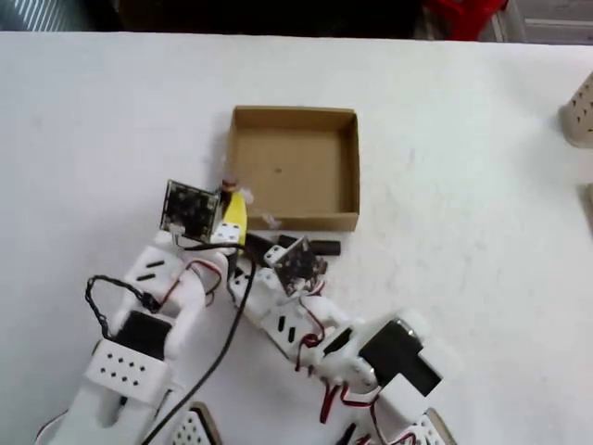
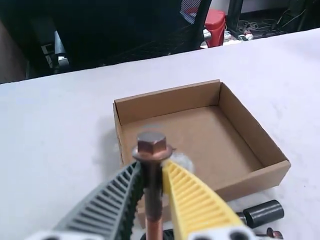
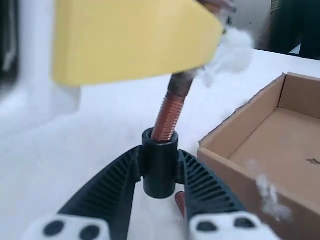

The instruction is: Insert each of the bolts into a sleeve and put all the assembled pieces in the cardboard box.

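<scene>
My left gripper (image 2: 150,169) is shut on a copper bolt (image 2: 151,145), hex head up, just in front of the cardboard box (image 2: 250,132). My right gripper (image 3: 159,156) is shut on a black sleeve (image 3: 160,172), held upright near the box's front left corner (image 3: 212,150). The bolt's threaded end (image 3: 169,114) sits in the sleeve's mouth, under the left gripper's yellow finger (image 3: 130,35). In the high view both grippers meet beside the box (image 1: 243,158), the left gripper (image 1: 232,202) above the right gripper (image 1: 266,248). The box is empty.
Another black sleeve (image 2: 263,213) lies on the table by the box's front wall, also visible from above as a sleeve (image 1: 324,247). A second copper bolt (image 2: 272,232) lies near it. A beige object (image 1: 579,113) stands at the far right edge.
</scene>
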You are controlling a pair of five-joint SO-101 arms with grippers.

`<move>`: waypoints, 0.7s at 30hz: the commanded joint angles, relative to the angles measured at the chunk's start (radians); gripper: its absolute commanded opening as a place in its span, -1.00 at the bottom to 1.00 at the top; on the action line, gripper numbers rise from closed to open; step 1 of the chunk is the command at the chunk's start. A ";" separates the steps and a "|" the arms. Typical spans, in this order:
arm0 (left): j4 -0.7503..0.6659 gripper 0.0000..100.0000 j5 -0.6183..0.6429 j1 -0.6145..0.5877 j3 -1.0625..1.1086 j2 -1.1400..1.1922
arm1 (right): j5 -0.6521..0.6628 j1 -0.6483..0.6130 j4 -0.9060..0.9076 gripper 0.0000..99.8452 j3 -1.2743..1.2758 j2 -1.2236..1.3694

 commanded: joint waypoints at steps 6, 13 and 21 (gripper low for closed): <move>-0.078 -0.96 -0.005 -0.004 0.034 0.001 | 0.012 0.028 0.002 -0.97 0.035 -0.124; -0.095 -0.96 -0.005 0.001 0.057 0.001 | 0.012 0.051 0.104 -0.97 0.035 -0.199; -0.087 -0.96 -0.008 0.001 0.061 0.001 | 0.006 0.088 0.188 -0.97 0.032 -0.288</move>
